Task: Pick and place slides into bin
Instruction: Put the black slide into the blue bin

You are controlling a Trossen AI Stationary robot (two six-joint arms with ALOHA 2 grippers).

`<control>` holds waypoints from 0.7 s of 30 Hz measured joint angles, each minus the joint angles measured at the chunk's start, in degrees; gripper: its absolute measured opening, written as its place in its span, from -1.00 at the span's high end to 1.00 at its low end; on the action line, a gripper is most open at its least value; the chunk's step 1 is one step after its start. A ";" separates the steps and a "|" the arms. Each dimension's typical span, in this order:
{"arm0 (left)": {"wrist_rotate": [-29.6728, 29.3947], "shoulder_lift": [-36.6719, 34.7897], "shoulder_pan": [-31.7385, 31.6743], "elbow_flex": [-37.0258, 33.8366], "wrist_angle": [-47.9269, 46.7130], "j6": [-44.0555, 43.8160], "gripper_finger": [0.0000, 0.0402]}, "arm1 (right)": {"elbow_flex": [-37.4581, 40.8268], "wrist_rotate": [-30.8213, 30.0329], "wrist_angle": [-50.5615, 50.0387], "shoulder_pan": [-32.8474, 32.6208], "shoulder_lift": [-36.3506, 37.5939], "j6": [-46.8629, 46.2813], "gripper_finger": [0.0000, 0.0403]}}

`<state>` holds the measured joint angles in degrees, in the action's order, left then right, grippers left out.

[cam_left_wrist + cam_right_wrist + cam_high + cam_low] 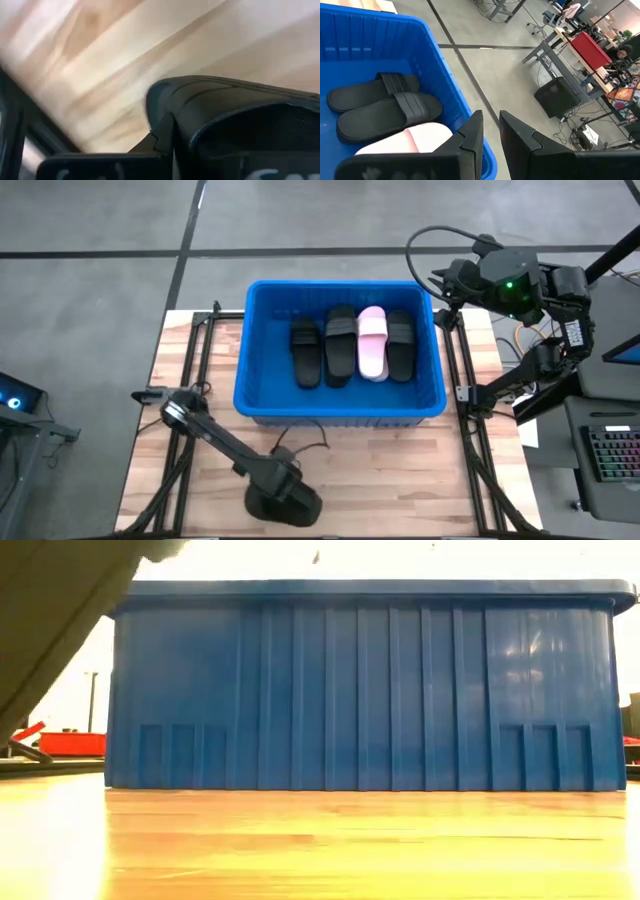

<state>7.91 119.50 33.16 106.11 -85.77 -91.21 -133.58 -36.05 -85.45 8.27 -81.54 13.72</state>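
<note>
Left gripper (285, 498) low at the desk's (400, 470) near edge, fingers clamped on a black slide (235, 125). Four slides (352, 343), three black and one pink, lie in the blue bin (340, 410). Right gripper (490, 135) hovers by the bin's far right corner, fingers narrow, empty.

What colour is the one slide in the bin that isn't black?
Pale pink slide, clearest in the high view.

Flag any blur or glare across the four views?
Low view: blown-out white backlight above the bin, glare on the tabletop, a blurred shape in the upper left corner. Left wrist view: motion-blurred wood, black slide soft. High and right wrist views: evenly lit, sharp.
</note>
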 joint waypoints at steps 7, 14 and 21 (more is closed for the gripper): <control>-16.26 -13.99 -2.21 0.11 15.76 23.36 0.99 | 0.00 0.00 0.26 0.00 0.00 -0.13 0.73; -28.52 -26.70 -9.41 0.04 43.37 56.56 1.00 | 0.00 0.00 0.35 0.00 0.00 0.26 0.73; -37.42 -34.07 -21.87 0.13 44.06 82.94 1.00 | 0.00 0.00 0.35 0.01 0.00 0.24 0.73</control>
<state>-29.52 85.43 11.29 106.24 -41.71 -8.27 -133.58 -36.05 -85.10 8.28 -81.54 13.96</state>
